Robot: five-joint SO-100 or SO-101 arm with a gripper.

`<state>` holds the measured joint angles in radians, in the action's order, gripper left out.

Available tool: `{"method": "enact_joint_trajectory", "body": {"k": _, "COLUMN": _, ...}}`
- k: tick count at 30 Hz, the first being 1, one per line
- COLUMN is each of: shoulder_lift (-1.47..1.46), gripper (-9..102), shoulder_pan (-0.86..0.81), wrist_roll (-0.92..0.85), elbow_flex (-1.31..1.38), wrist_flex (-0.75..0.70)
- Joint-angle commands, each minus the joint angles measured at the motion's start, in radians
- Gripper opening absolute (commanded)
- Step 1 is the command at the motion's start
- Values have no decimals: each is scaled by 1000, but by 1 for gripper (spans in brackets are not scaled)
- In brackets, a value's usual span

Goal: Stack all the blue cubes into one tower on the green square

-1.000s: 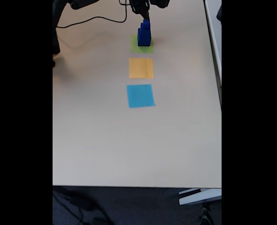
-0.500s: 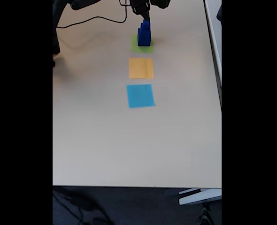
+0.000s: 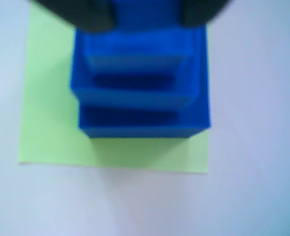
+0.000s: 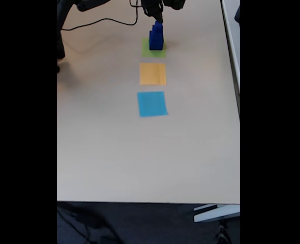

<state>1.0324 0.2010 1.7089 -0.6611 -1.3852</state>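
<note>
As the wrist view looks straight down, I see the tower of four blue cubes standing on the green square, stepped from large at the bottom to small on top. It sits toward the upper right part of the square. The two dark fingers of the gripper flank the small cube at the top edge; whether they press it or only stand beside it, I cannot tell.

In the fixed view, the tower is on the green square near the far edge of the desk. The gripper is just above it. Closer to the camera lie the orange square and then the light-blue square, in one line.
</note>
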Motion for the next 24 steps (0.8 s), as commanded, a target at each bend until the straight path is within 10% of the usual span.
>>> {"method": "enact_joint_trajectory", "body": {"k": 1, "shoulder_lift": 12, "gripper": 3, "shoulder_pan": 0, "wrist_roll": 23, "elbow_flex": 57, "wrist_flex": 12}}
{"method": "enact_joint_trajectory", "body": {"k": 24, "shoulder_lift": 9, "gripper": 3, "shoulder_pan": -5, "wrist_roll": 117, "elbow_flex": 54, "wrist_flex": -14}}
